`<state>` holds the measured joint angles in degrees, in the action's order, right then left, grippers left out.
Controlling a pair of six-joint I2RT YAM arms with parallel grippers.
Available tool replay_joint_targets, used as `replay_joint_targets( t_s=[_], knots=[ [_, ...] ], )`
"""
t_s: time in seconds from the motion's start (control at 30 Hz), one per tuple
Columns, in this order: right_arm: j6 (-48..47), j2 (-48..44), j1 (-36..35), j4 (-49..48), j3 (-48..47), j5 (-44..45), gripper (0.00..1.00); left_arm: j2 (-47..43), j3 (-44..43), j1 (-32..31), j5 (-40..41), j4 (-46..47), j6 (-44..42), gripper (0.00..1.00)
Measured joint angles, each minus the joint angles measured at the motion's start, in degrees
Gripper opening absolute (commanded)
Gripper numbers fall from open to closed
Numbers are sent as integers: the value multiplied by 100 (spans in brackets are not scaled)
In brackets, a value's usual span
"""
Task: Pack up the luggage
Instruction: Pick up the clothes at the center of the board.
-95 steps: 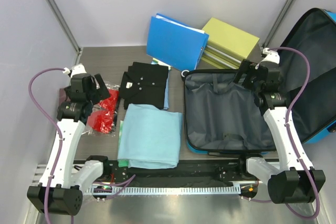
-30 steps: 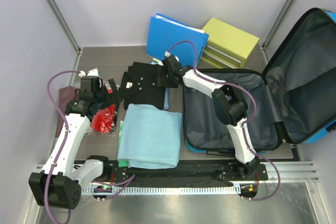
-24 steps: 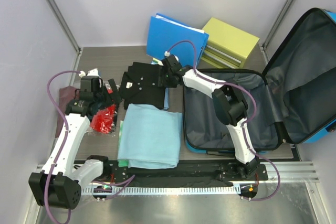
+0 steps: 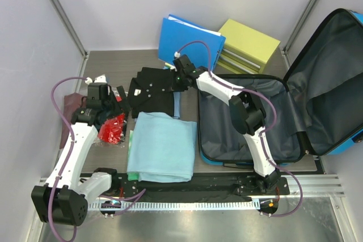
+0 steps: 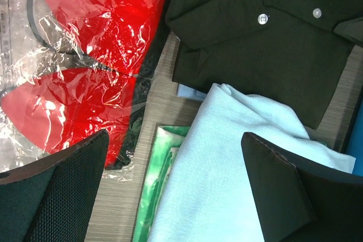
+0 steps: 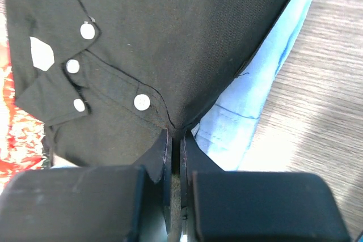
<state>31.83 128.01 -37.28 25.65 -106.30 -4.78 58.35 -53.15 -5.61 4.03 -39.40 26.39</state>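
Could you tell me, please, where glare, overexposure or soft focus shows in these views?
Left wrist: the clear wrap on the red packet throws white glints; the near fingers are dark. Right wrist: the table looks pale beside the light-blue cloth; the black shirt is crisp. Top external: even light, no strong glare.

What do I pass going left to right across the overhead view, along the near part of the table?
In order: red plastic-wrapped packet → light-blue folded cloth → open luggage base → its raised lid.
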Motion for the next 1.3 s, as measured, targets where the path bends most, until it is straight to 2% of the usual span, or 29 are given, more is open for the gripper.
replay_joint_targets(
  t_s=[0.2,0.47,0.87,1.3],
  knots=[
    [87,0,-4,455,-542,-50,1,50,24,0,0,15,20,100],
    [289,-66,-13,1526,-1633,42,1,116,57,0,-2,63,22,100],
    [470,-378,350,3021,-1639,181,1,284,92,0,-11,146,20,100],
    [195,-1589,787,3976,-1318,592,1,529,103,0,-131,275,20,100]
  ],
)
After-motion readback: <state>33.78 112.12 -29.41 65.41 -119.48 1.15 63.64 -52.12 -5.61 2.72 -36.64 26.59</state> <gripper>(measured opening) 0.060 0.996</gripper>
